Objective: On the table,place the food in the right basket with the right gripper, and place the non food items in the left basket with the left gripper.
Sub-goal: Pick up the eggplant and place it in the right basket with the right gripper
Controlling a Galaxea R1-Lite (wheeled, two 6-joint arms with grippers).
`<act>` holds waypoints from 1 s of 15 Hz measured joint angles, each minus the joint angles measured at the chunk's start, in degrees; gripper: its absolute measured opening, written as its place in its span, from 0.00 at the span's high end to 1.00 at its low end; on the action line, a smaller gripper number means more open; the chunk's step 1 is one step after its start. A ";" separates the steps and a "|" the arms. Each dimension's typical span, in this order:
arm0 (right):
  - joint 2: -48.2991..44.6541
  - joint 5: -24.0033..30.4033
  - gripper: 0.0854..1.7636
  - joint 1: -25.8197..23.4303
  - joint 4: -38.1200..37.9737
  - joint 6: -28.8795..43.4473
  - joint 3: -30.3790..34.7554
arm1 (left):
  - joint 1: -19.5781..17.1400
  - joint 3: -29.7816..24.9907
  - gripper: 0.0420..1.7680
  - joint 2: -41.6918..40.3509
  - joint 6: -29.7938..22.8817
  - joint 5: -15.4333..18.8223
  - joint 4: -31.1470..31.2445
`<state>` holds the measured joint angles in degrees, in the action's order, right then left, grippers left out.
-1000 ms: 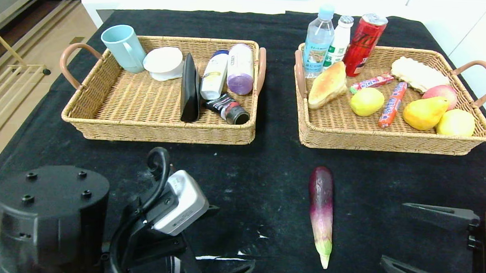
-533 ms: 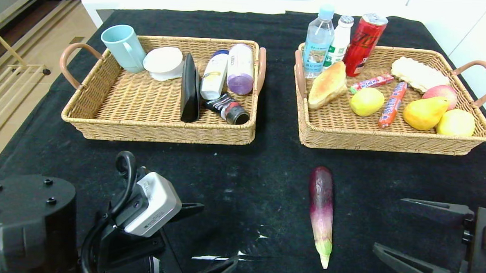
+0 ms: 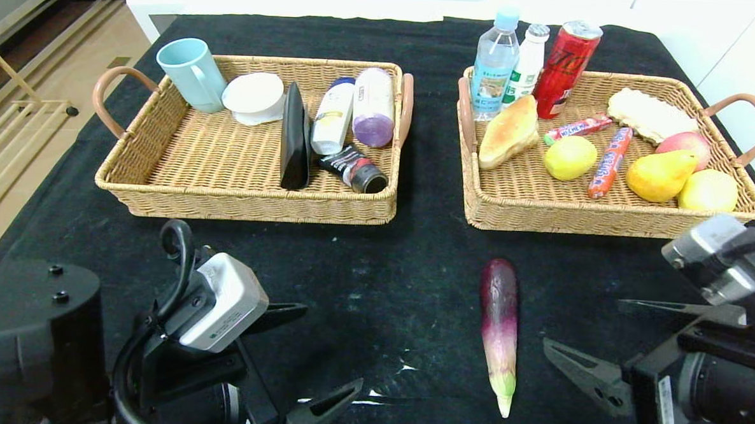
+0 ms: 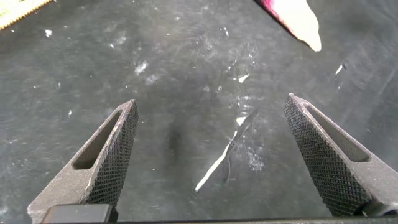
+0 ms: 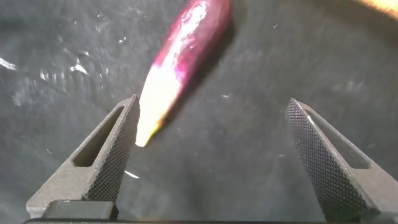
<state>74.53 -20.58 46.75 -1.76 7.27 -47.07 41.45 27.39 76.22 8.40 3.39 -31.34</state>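
— Head view takes in both baskets; the wrist views see only cloth, the eggplant (image 3: 500, 332) and a bit of basket edge.

— Right gripper (image 3: 607, 349), fingers spread, empty, sits just beside the eggplant's pale tip on the table (image 3: 413, 271). Left gripper (image 3: 310, 362) gapes too, holding nothing.

— Left basket (image 3: 162, 183): black case (image 3: 295, 138), white bottle (image 3: 332, 117), cup (image 3: 374, 107). Right basket (image 3: 606, 219): croissant (image 3: 510, 132), lemon (image 3: 570, 158).
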 joint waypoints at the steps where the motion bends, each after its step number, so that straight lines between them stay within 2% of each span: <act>1: 2.30 -1.88 0.03 1.10 -2.76 3.60 -3.18 | -0.16 0.02 0.04 -0.17 0.02 0.02 0.01; 5: 10.89 -7.34 0.03 3.72 -5.99 13.76 -10.98 | -0.41 0.39 0.04 -1.77 0.24 -0.06 0.04; 10: 19.59 -14.01 0.03 4.60 -6.01 16.38 -16.47 | -0.39 0.85 0.03 -3.97 0.26 -0.06 0.10; 15: 23.67 -14.79 0.03 4.33 -5.77 18.36 -17.18 | -0.41 1.24 0.03 -4.74 0.26 -0.09 0.17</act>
<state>98.21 -35.36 51.08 -7.52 25.62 -64.24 41.03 28.64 71.47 8.66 3.30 -31.17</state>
